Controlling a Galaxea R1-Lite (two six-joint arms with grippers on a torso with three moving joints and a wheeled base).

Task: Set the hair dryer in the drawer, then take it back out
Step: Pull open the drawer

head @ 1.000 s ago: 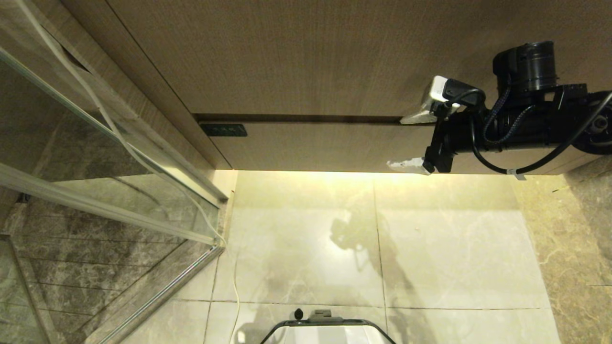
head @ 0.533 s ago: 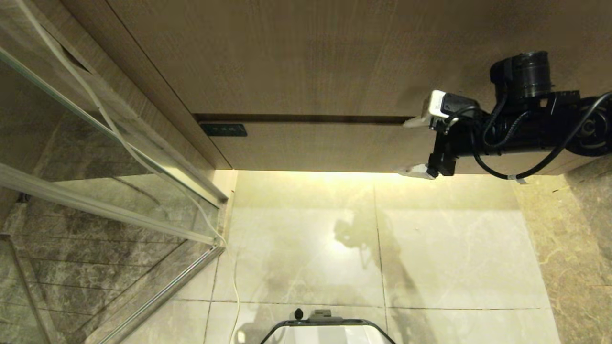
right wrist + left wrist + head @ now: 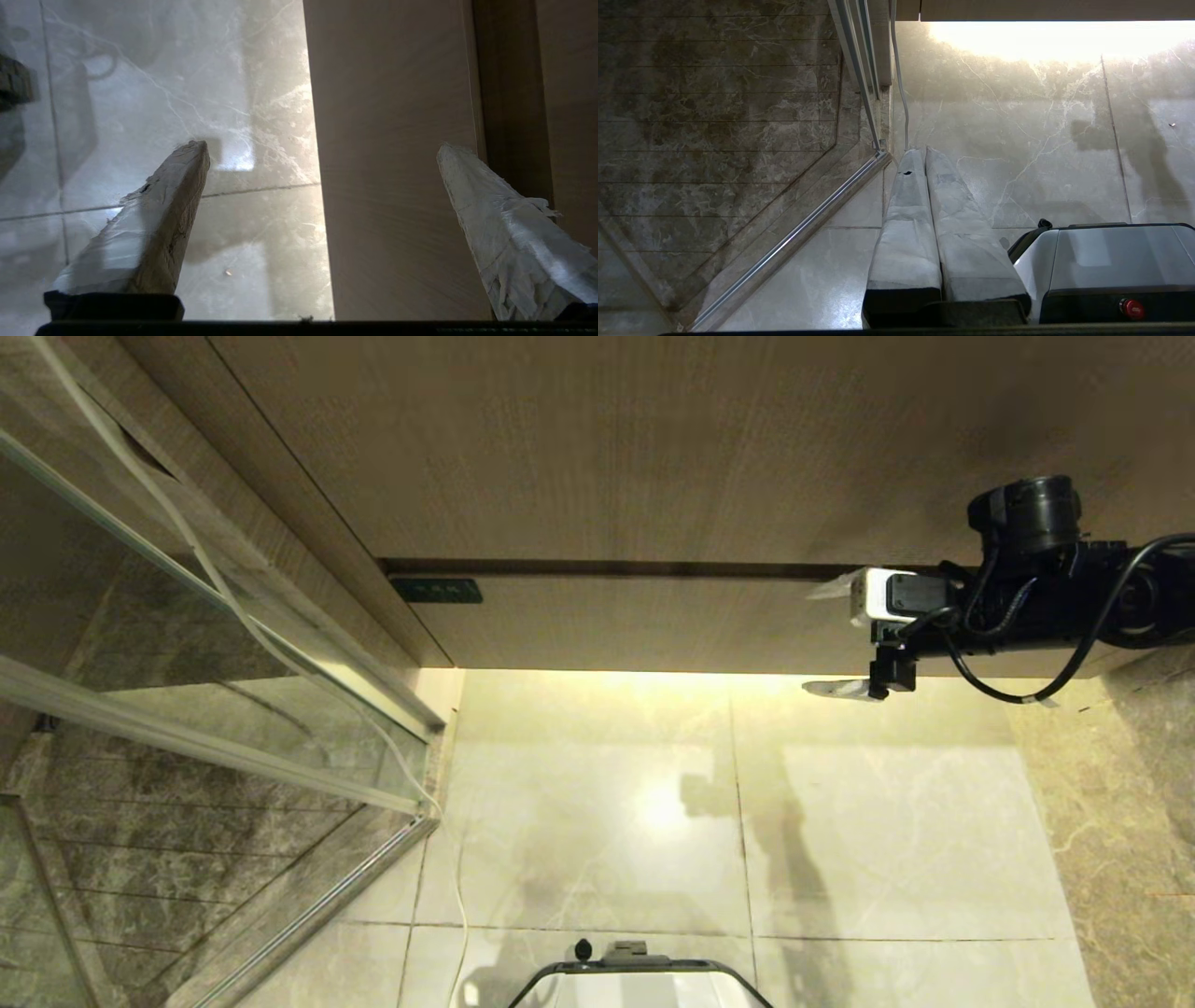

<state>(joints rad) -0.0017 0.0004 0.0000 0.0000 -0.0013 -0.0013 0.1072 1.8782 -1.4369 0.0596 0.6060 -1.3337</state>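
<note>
One closed drawer (image 3: 653, 621), right gripper (image 3: 834, 637) spread wide and empty before it, left gripper (image 3: 924, 156) clenched, glass partition (image 3: 187, 616) leftward.

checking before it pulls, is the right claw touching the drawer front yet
Cannot tell: right claw is open, straddling the drawer front; neither view plainly shows contact or a gap.

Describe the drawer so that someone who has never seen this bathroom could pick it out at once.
Find the wood-grain vanity front above the lit marble floor. The drawer is its lowest, shallow strip, shut, under a dark gap. Unlike the taller panel above, it carries a small black plate at its left end.
</note>
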